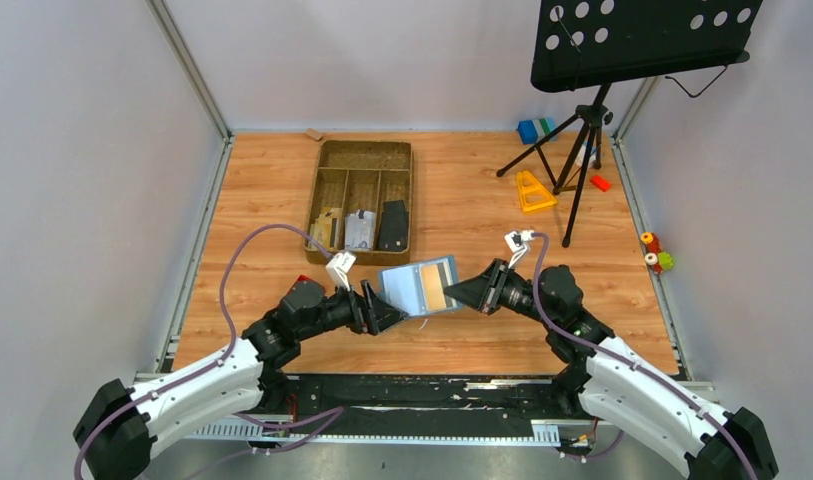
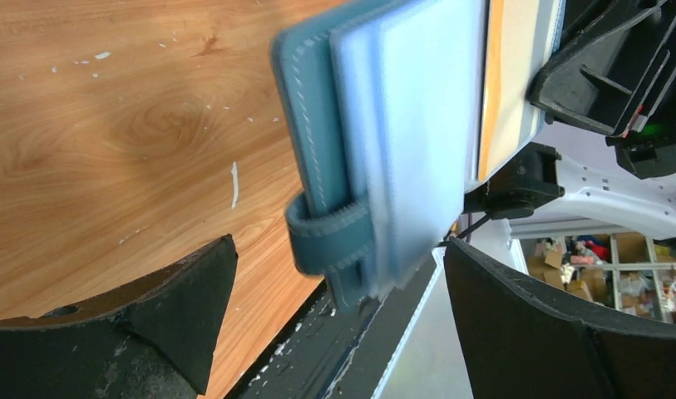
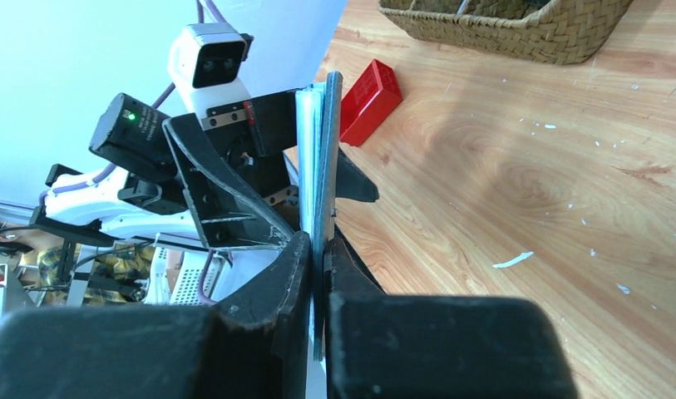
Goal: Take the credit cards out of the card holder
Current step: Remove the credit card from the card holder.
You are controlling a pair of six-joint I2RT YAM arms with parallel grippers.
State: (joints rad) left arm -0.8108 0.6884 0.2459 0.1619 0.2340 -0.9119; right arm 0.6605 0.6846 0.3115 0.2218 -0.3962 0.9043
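Your right fingers (image 3: 272,287) are clamped on one edge of the holder (image 1: 414,287), holding it up off the bench (image 1: 482,200) between the two arms. Your left fingers (image 2: 180,312) stand wide apart, one on each side of the holder's strap end, clear of it. A tan card (image 1: 441,283) shows in the holder's upturned face

No text, label, brand or number can be read with certainty. A few lines of small white print are seen on the black box (image 3: 133,126) with a green light on the left arm, but they are too small and blurred to be made out.
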